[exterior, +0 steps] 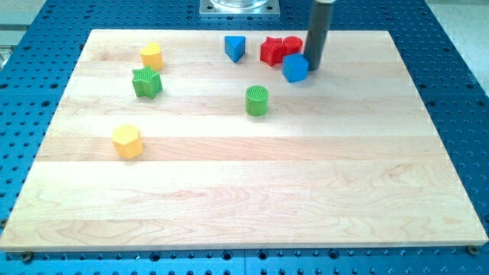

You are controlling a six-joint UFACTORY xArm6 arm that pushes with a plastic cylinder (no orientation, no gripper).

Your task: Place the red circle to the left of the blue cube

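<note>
The blue cube (296, 67) sits near the board's top edge, right of centre. The red circle (292, 46) lies just above and left of it, touching or nearly touching a red star-like block (272, 51) on its left. My tip (314, 67) is at the blue cube's right side, touching or almost touching it, and to the lower right of the red circle. The dark rod rises from there to the view's top.
A blue triangle (234, 48) lies left of the red blocks. A green cylinder (257, 100) stands below them. A yellow block (151, 56) and a green star (146, 82) are at upper left, a yellow hexagon (127, 141) at left. The wooden board (252, 191) lies on a blue perforated table.
</note>
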